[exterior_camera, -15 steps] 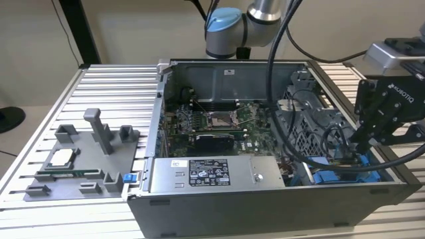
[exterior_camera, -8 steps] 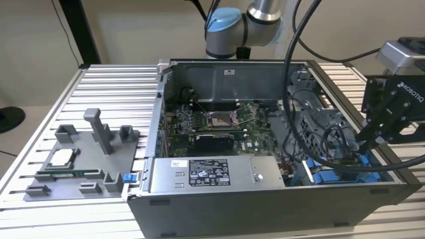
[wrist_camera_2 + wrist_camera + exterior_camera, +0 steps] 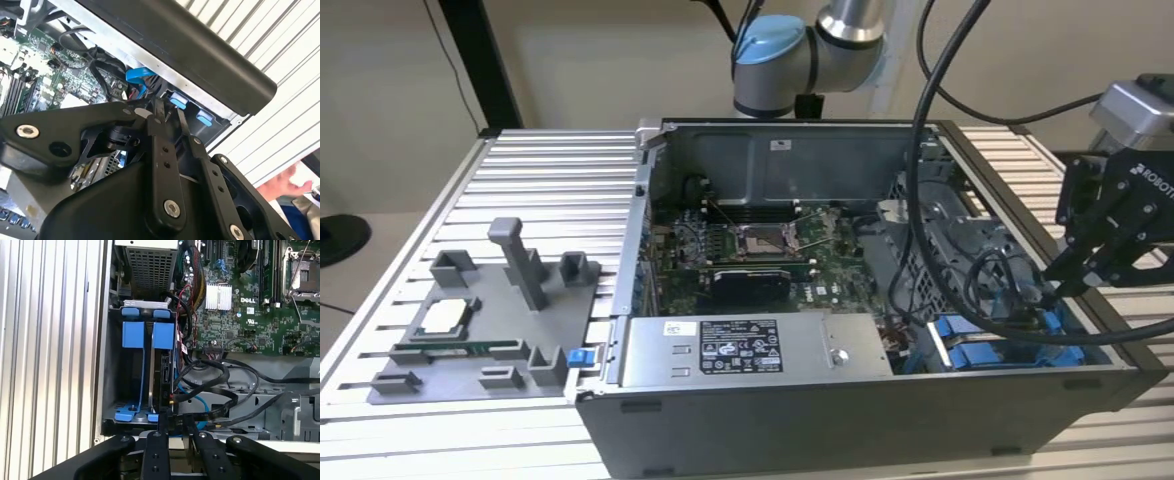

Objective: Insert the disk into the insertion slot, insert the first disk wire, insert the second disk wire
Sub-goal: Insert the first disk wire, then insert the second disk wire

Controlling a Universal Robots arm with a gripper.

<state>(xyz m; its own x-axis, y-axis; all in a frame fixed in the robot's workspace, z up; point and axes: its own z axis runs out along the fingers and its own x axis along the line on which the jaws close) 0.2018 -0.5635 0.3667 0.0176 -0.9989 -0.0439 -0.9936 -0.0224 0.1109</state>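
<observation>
My claw (image 3: 175, 421) hangs just over the rim of the computer case (image 3: 854, 420), near the table's (image 3: 547, 160) edge at the exterior view's right; I cannot tell if it is clamped on anything. Just ahead, the disk (image 3: 165, 375) stands edge-on in the insertion slot (image 3: 161, 314), one of two blue-framed bays side by side. Black cables (image 3: 206, 365) crowd one side; bare slats lie beyond the case wall.

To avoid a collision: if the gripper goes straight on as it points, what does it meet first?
Likely the black cables beside the disk in the insertion slot, though depth is unclear.
</observation>
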